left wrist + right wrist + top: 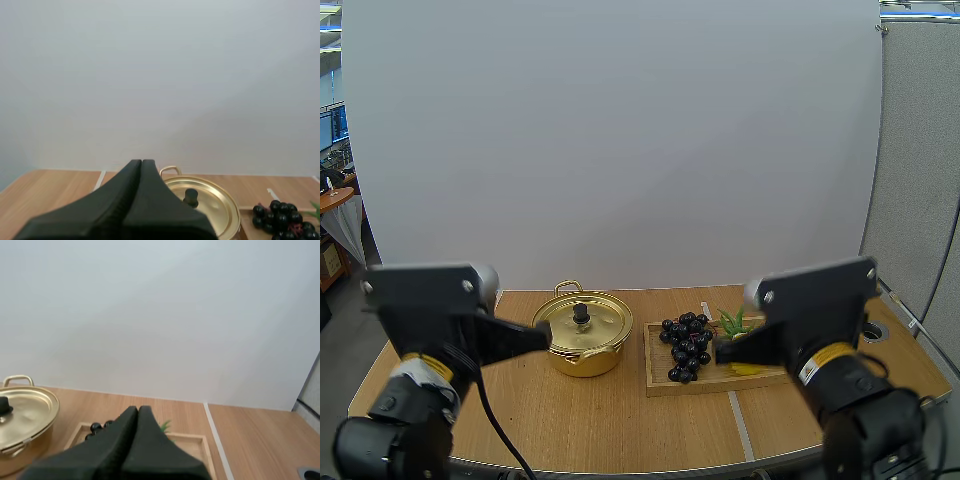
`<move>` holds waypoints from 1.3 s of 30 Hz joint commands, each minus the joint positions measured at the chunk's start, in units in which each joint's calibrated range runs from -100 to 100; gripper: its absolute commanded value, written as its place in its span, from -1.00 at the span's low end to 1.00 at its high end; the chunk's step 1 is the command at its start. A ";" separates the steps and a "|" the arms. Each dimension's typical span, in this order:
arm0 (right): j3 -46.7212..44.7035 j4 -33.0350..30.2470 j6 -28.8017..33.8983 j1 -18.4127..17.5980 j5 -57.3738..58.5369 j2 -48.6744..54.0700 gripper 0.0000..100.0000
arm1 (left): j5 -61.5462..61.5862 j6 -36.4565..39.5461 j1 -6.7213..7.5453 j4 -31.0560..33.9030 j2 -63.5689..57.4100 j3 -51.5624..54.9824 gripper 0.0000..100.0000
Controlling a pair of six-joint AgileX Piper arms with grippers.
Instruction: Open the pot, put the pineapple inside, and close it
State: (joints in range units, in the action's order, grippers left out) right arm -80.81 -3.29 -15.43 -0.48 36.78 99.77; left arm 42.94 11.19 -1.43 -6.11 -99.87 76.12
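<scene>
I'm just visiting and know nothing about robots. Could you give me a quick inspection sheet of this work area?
Surface: wooden table.
Job's things: gold pot with its lid on; pineapple on the wooden tray, only partly visible.
Clutter: dark grapes on the same tray.
Hands: left hand shut, empty, near the pot; right hand shut, empty, by the tray.
Cables: nothing seen across the pot or tray.
Surroundings: white screen behind the table.

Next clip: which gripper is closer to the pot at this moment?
Left. The left gripper, fingers shut, points at the left side of the pot. The right gripper, also shut, is at the wooden tray by the grapes, farther from the pot.
</scene>
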 commanded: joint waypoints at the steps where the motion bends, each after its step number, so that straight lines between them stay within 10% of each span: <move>1: 6.29 0.10 -0.31 0.23 8.30 0.23 -1.00 | 4.36 0.27 -0.05 0.37 -0.13 -4.87 -1.00; 15: 32.08 0.10 -0.31 0.23 49.98 0.23 -1.00 | 27.39 0.27 -0.05 0.44 -0.13 -18.74 -1.00; 39: 32.83 0.76 -0.10 0.23 58.81 -30.76 -1.00 | 28.19 -11.98 -0.05 -7.22 36.91 -18.74 -1.00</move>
State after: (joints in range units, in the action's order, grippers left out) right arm -48.31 -3.06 -15.43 -0.48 95.83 77.53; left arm 74.41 3.57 -1.43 -7.49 -74.90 57.65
